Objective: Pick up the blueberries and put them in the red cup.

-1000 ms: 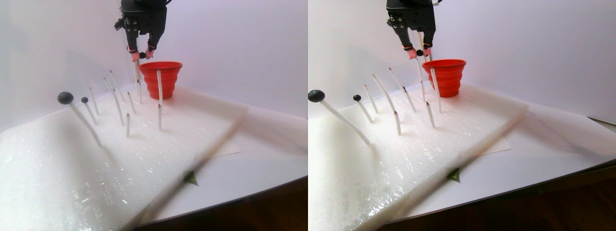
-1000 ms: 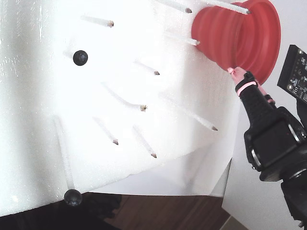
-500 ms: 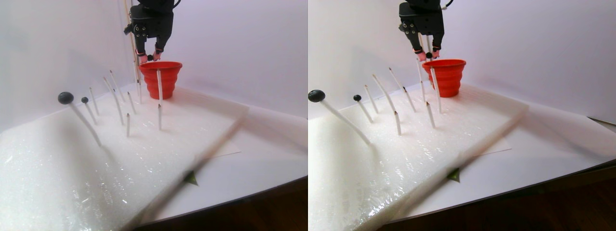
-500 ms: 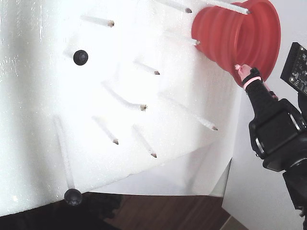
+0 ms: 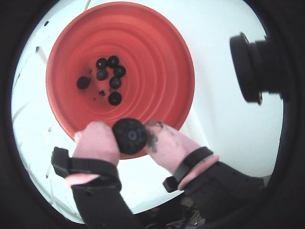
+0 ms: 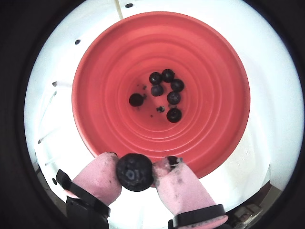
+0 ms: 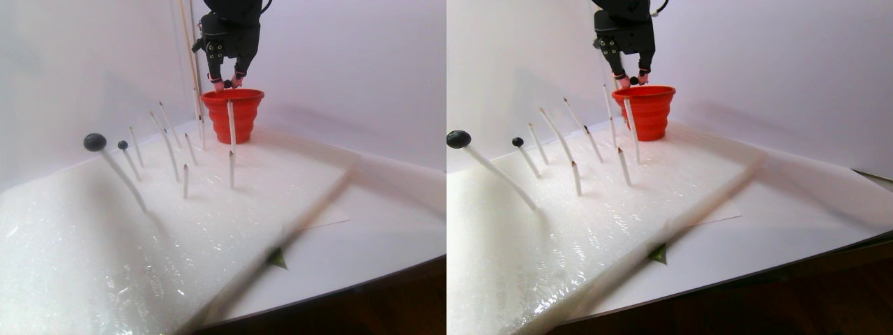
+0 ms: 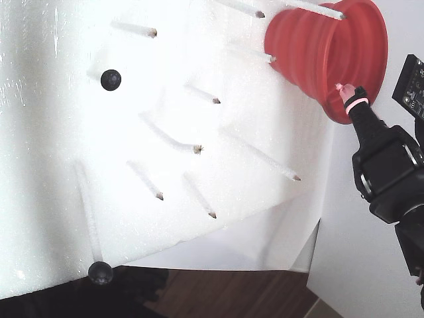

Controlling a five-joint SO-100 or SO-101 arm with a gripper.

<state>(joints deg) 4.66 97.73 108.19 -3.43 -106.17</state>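
In both wrist views my gripper [image 5: 129, 137] [image 6: 135, 168] is shut on one dark blueberry [image 5: 130, 135] [image 6: 135, 172] between its pink fingertips, just above the near rim of the red cup [image 5: 162, 62] [image 6: 209, 95]. Several blueberries [image 5: 113, 76] [image 6: 167, 93] lie on the cup's bottom. The stereo pair view shows the gripper [image 7: 229, 84] right over the cup [image 7: 234, 115] at the back of the foam. Two more blueberries [image 7: 95, 142] [image 7: 123, 145] sit on white sticks at the left; the fixed view shows them too [image 8: 110, 80] [image 8: 101, 272].
Several bare white sticks [image 7: 230, 118] [image 8: 199, 148] stand in the white foam board [image 7: 139, 237] [image 8: 46, 165] between the cup and the left blueberries. A black camera module [image 5: 255, 67] hangs beside the gripper. Dark wooden tabletop [image 7: 363, 307] shows beyond the board's front edge.
The gripper, still holding the blueberry, has come down a little and moved from beside the cup to over its rim. The two blueberries on sticks have not moved.
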